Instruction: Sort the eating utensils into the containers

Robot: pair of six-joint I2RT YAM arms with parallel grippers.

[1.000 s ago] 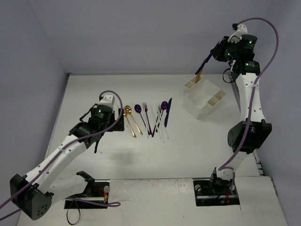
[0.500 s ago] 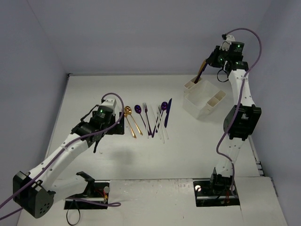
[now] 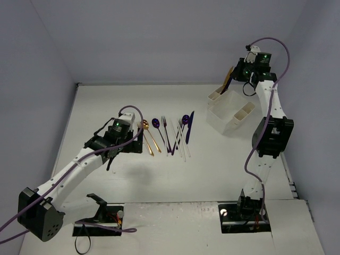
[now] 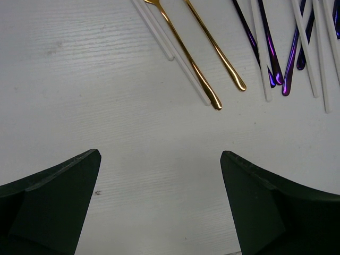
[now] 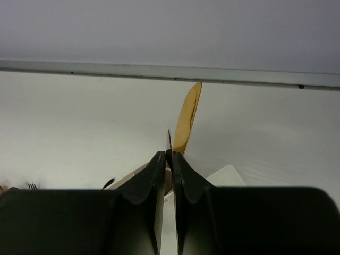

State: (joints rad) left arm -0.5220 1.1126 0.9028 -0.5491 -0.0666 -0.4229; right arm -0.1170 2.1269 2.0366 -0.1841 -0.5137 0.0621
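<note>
— Which hand is busy?
— The right. My right gripper (image 5: 169, 155) has its fingers (image 5: 154, 180) squeezed almost together, with just a sliver of a gap, clamped on a dark purple utensil. In the wrist view a gold knife's serrated blade stands up past my fingertips at mid-frame, leaning a little right, against the table top.
— Where is that from above?
— Upper right of the frame. The gripper is up high, and the purple utensil slants down and left from it to the small cup (image 3: 217, 96) at the far left corner of the tray (image 3: 229, 121). Its lower end is at the cup's mouth; whether it touches the cup I can't tell.
— And the left?
— My left gripper (image 4: 160, 156) is spread wide, with nothing between the jaws but bare table (image 4: 106, 106). It hovers left of centre in the top view, just beside the left end of the utensils (image 3: 169, 135) lying in a row at mid-frame.
— What does its camera see?
— Along the top edge, two gold handles (image 4: 214, 102) running up and left, white plastic ones (image 4: 178, 61) just left of them, and purple handles (image 4: 275, 74) mixed with more white at the upper right. All lie flat on the table, apart from my fingers
</note>
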